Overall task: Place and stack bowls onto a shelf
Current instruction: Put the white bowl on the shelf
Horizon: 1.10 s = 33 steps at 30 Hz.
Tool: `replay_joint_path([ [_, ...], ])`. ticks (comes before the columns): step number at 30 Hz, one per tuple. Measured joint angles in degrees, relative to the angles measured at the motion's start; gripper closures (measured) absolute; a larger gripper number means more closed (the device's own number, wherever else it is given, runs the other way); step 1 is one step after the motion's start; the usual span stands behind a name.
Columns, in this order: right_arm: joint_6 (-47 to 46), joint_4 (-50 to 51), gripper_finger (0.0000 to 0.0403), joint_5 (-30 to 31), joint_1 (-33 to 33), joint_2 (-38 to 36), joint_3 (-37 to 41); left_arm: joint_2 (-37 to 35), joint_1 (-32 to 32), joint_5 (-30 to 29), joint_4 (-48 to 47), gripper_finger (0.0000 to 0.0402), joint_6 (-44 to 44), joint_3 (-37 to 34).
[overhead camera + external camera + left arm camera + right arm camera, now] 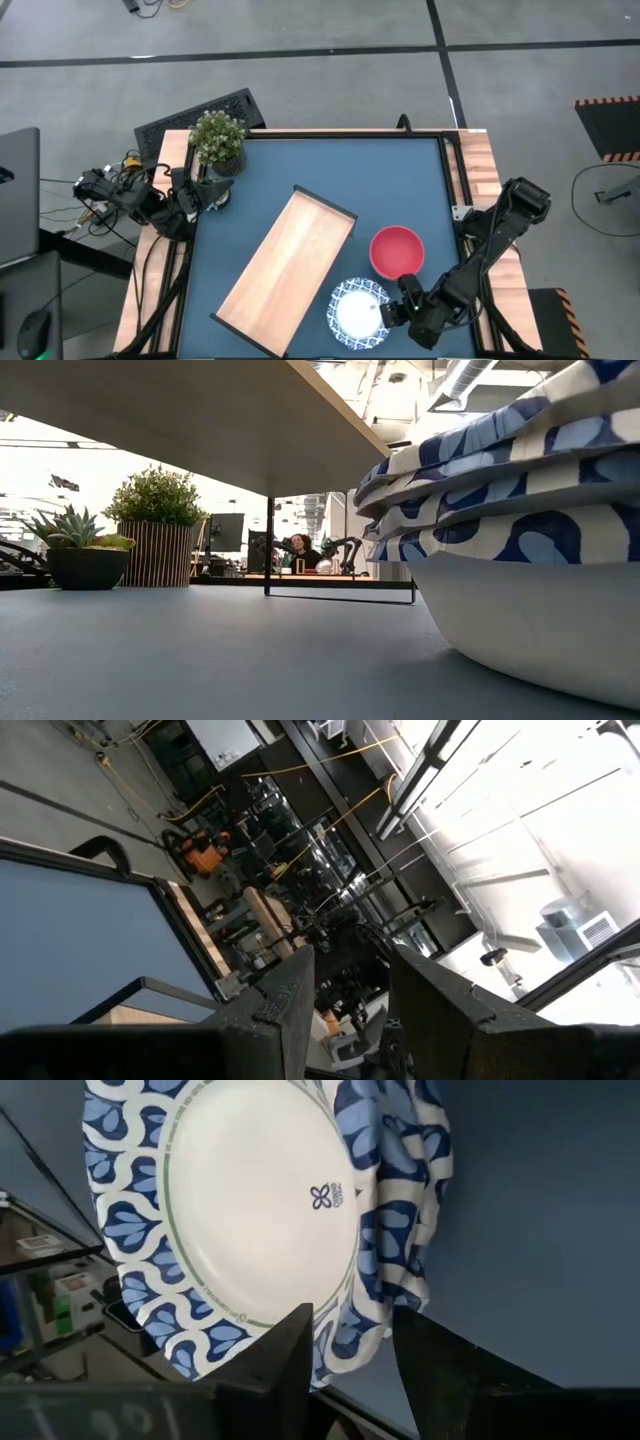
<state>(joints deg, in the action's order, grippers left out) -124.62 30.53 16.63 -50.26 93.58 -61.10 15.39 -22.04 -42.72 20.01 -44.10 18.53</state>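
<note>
A stack of blue-and-white patterned bowls [358, 313] sits near the table's near edge and fills the right of the low view [520, 510]. A red bowl [397, 250] rests on the tabletop just beyond it. The wooden shelf [285, 270] lies slantwise mid-table. In the low view its underside [200, 410] stands raised on thin dark legs. My right gripper [392, 310] is at the stack's right side, closing on its rims [352, 1355]. My left gripper [208, 195] waits at the table's left edge by the plants, slightly open and empty [350, 990]. My right gripper takes the stacked rims [365, 1315] on the stack's right side between its two fingers. One finger [295, 1350] lies over the top bowl's patterned inside and the other [425, 1355] is outside the rims. The fingers come from the table's right, slanting down. The stack's base is partly out of frame.
A leafy potted plant [217, 140] stands at the table's far left corner [155, 525], with a small succulent [80, 550] beside it. Bare blue tabletop [400, 180] lies to the right of the shelf. A person sits far off in the room [300, 550].
</note>
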Motion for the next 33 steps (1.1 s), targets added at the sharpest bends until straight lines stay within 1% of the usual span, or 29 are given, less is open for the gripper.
replay_joint_path([
  [8, 0.4, 0.5, 0.0311, -0.2, 0.0, 0.0, -0.2, 0.0, 0.0, 0.0, 0.0, 0.0281, -0.7, 0.0],
  [12, 0.4, 0.5, 0.0334, -0.8, 0.1, 0.0, -0.2, 0.0, 0.0, 0.0, 0.0, 0.0281, -0.7, 0.0],
  [16, 0.4, 0.5, 0.0346, -2.8, 0.2, 0.0, -0.2, 0.0, 0.0, 0.0, 0.0, 0.0281, -0.7, 0.0],
  [22, 0.4, 0.4, 0.0362, -3.5, 0.2, -0.5, -0.2, 0.0, 0.0, 0.0, 0.0, 0.0281, -0.7, 0.0],
  [27, 1.1, 1.2, 0.0377, -3.4, 0.2, -3.2, -0.2, 0.0, 0.0, 0.0, 0.0, 0.0281, -0.7, 0.0],
  [33, 2.0, 4.1, 0.0377, -3.0, 0.2, -6.4, -0.2, 0.0, 0.0, 0.0, 0.0, 0.0281, -1.2, 0.0],
])
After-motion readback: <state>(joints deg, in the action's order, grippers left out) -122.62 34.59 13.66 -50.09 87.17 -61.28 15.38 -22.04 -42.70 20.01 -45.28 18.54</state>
